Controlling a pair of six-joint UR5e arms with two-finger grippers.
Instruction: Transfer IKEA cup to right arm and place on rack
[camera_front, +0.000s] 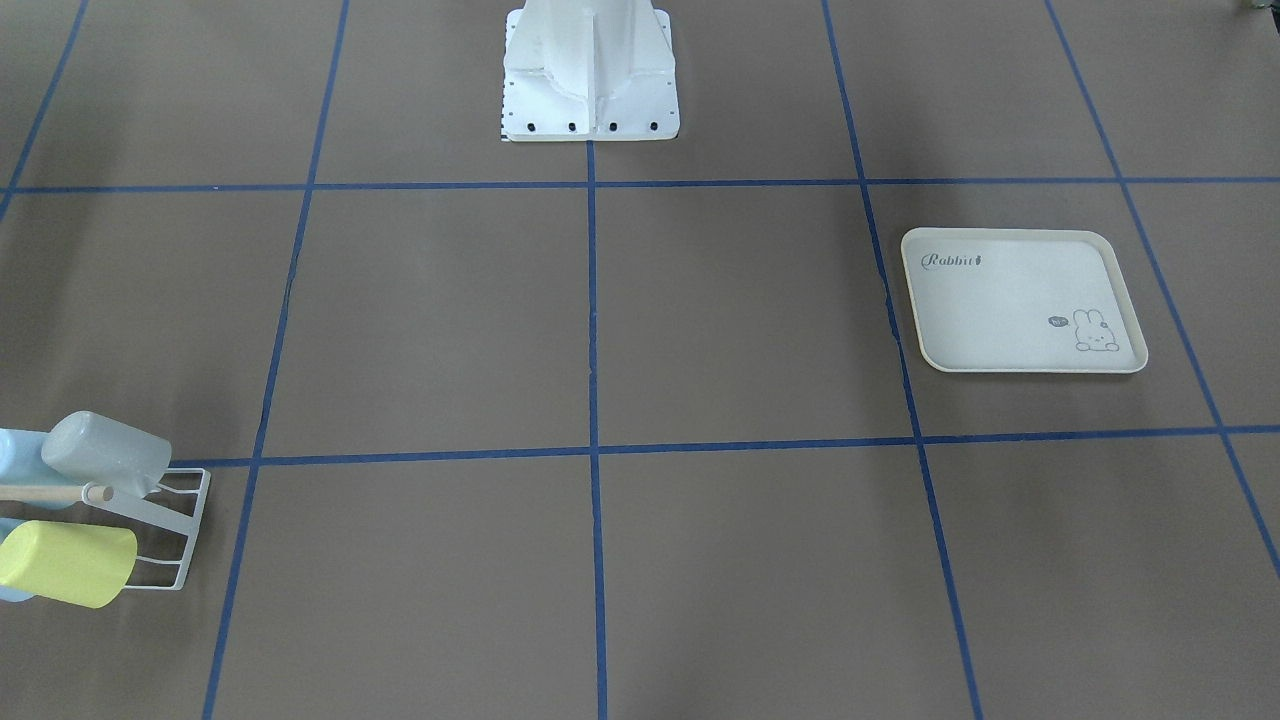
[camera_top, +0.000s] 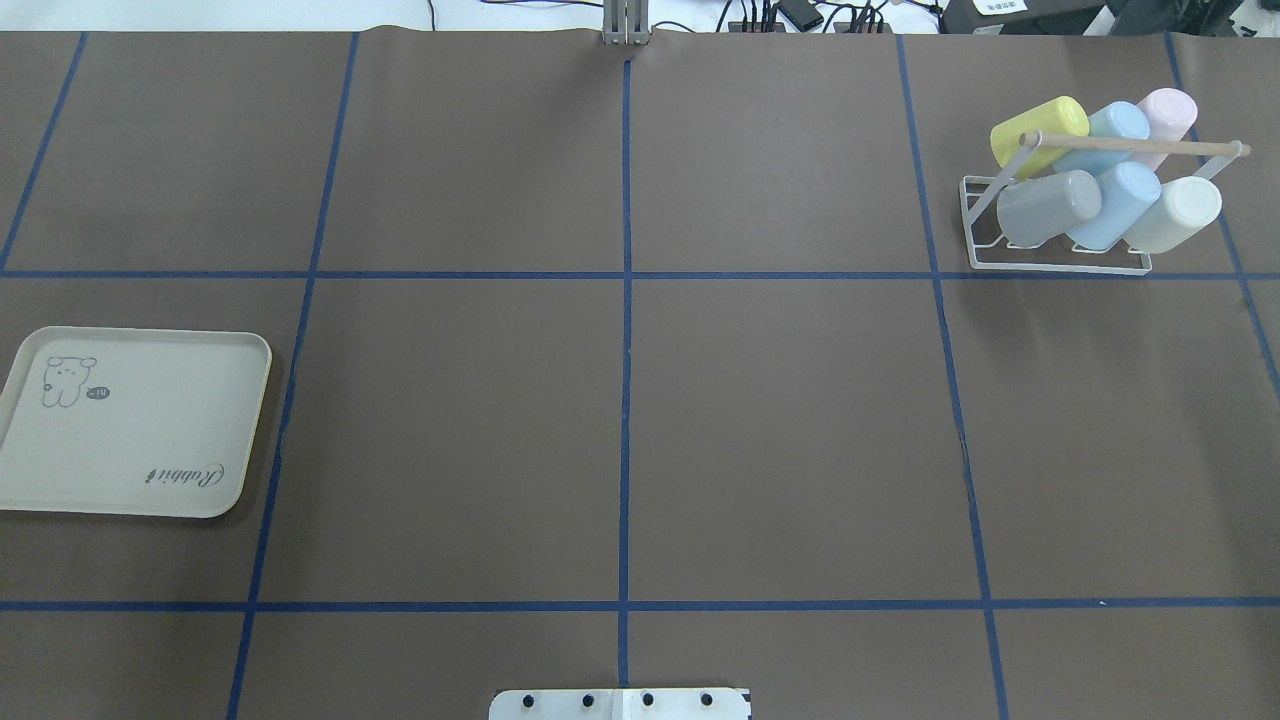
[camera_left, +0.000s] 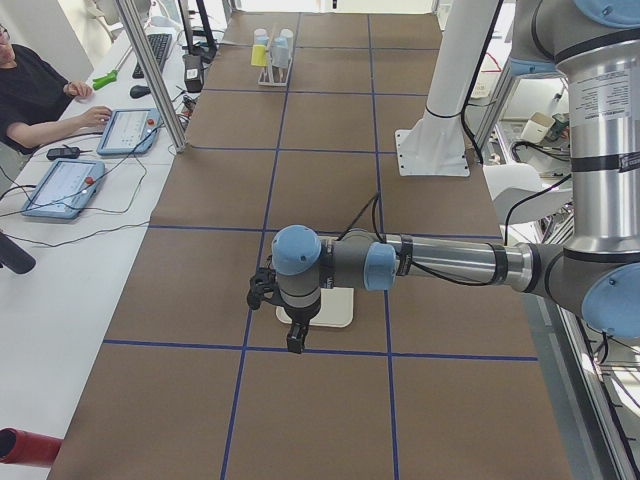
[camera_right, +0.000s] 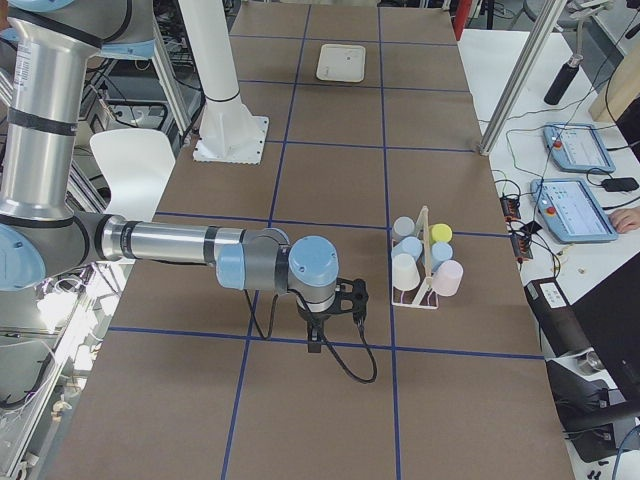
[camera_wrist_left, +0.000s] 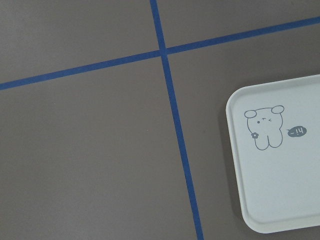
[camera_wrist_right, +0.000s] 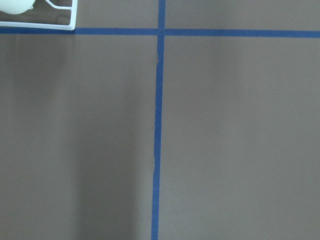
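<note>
We cannot tell whether either pair of jaws is released or clenched: our left gripper (camera_left: 296, 340) hangs by the tray (camera_left: 338, 308) at the left view's centre, our right gripper (camera_right: 315, 342) left of the rack (camera_top: 1050, 268) in the right view, and six cups (camera_top: 1046, 206) sit on that rack, upper right overhead.

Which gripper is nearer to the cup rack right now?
Right. The right gripper hangs a short way from the rack; the left gripper is at the opposite end of the table, above the tray.

Brown table (camera_top: 780, 420) (blue-taped grid), rack (camera_top: 1210, 148) far right; rabbit tray (camera_top: 150, 440) left
</note>
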